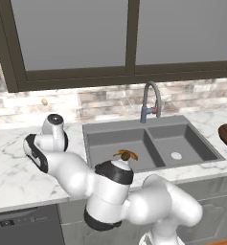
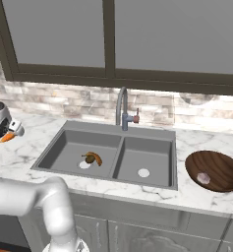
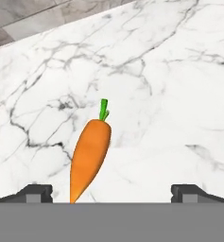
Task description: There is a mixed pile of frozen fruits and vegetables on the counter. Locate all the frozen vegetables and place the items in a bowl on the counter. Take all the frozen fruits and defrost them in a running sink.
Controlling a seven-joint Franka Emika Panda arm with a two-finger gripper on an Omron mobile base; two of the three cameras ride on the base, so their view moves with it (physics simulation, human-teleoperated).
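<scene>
Carrot (image 3: 90, 153) lies flat on the white marble counter (image 3: 170, 85), orange body with its green tip pointing away from the hand camera and its narrow end toward the dark finger tips (image 3: 35, 193). The gripper (image 3: 111, 194) hangs over it with its jaws spread wide apart, holding nothing; the carrot sits between the two tips but nearer the one on the left of the hand view, and whether it touches either cannot be told. In the right base view the same carrot shows as a small orange shape at the far left, just under the robot's hand, on the counter to the left of the sink (image 2: 152, 147).

The sink is a dark grey double basin with a grey arched tap (image 2: 123, 110) at its back edge. In its left basin, beside the pale drain, lie the brownish-yellow banana (image 2: 96, 156) and the brown kiwi (image 2: 89, 159), touching each other.

On the counter to the right of the sink stands the dark wooden bowl (image 2: 221, 167), and the pinkish-white bulb (image 2: 203, 178) rests inside it near the front wall
</scene>
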